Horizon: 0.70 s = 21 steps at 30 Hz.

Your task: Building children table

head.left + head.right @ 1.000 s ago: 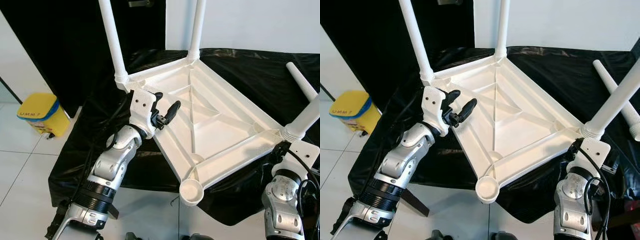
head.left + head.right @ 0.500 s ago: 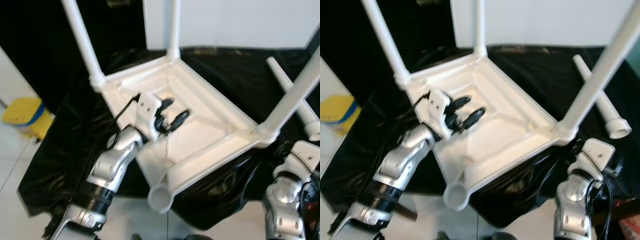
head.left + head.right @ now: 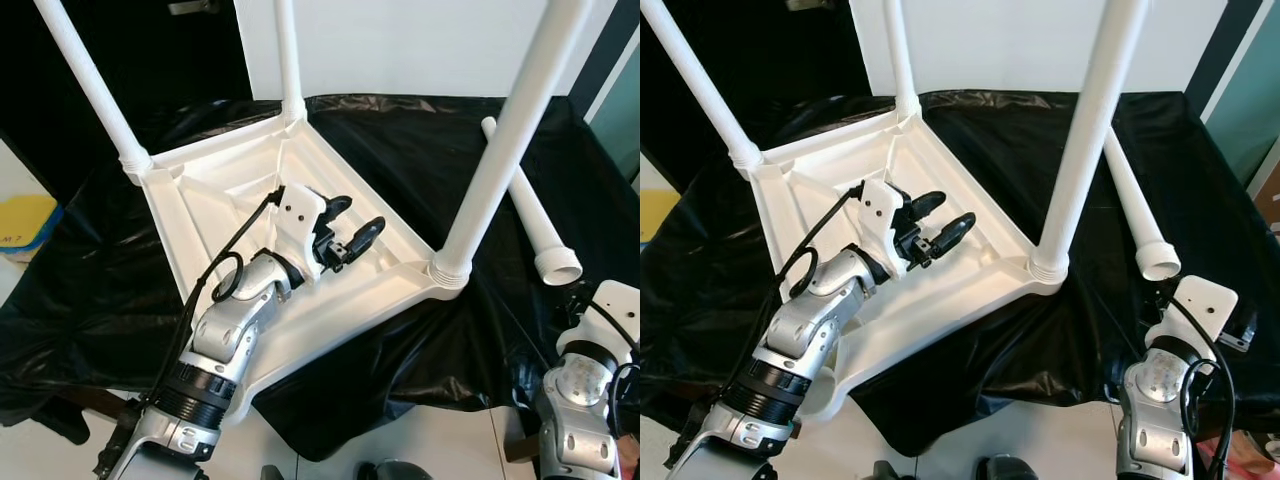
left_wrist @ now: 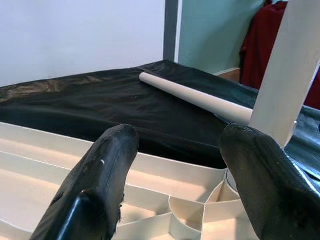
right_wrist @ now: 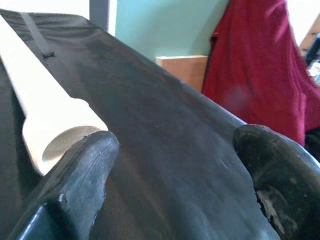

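- Three white legs [image 3: 505,140] are seen standing upright in the corner sockets of the inverted white plastic table top [image 3: 205,215], which rests on a surface draped in black cloth [image 3: 400,130].
- One loose leg [image 3: 525,215] is noted lying on the cloth near its right edge, well apart from the table top, socket end toward the robot.
- Since a second ago the whole view has swung to the right; this is judged a turn of the robot's whole body, not a shift of the table. The loose leg is now brought fully into sight.
- The left gripper [image 3: 345,230] is held over the ribbed underside, fingers spread and empty; it has moved inward from the table top's near-left rim.
- The right gripper [image 5: 175,175] is seen in the right wrist view, released and empty, with the loose leg just beside one finger.
- Judgement: the fourth leg is the remaining part, and fetching it is likely the step in hand.
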### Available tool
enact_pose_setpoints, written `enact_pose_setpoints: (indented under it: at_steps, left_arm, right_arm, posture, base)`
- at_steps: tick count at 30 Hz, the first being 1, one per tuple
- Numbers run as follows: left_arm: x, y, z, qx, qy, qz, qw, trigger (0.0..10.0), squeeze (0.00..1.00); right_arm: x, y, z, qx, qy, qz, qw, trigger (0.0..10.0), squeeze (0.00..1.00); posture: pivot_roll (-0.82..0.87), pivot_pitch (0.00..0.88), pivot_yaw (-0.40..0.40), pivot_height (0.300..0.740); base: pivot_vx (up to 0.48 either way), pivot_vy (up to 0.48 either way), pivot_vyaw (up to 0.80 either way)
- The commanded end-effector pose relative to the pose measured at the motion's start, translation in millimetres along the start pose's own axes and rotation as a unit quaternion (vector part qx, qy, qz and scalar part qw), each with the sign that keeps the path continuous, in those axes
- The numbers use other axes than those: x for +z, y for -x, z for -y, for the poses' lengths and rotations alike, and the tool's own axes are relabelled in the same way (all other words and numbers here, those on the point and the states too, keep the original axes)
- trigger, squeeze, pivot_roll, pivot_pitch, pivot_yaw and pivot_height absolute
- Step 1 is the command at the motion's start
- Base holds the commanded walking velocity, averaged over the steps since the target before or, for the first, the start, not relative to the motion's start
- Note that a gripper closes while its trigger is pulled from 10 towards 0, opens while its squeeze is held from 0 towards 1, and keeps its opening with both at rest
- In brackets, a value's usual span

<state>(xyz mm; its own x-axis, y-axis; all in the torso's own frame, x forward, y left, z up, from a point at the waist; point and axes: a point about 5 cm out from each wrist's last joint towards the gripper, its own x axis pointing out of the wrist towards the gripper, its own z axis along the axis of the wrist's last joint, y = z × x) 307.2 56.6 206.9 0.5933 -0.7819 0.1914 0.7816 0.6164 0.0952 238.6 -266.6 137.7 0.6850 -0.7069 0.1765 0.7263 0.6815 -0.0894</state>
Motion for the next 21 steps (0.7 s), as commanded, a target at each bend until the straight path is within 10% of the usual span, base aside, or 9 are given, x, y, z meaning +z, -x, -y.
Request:
enact_pose_setpoints:
  at_steps: [1, 21]
  left_arm:
    - [0, 2.5, 1.7, -0.012, 0.008, 0.0, 1.0, 10.0, 0.0]
    - [11, -6.1, 33.8, -0.06, 0.029, 0.017, 0.998, 10.0, 0.0]
  right_arm:
    - [-2, -2.0, 1.6, 0.004, -0.013, -0.002, 1.0, 10.0, 0.0]
    - [8, -31.0, -10.8, 0.201, -0.116, 0.024, 0.972, 10.0, 0.0]
  posture:
    - [-0.2, 0.134, 0.034, 0.74]
    - [-0.2, 0.15, 0.073, 0.74]
  base:
    - [0.0, 0.0, 0.0]
    - [0.0, 0.0, 0.0]
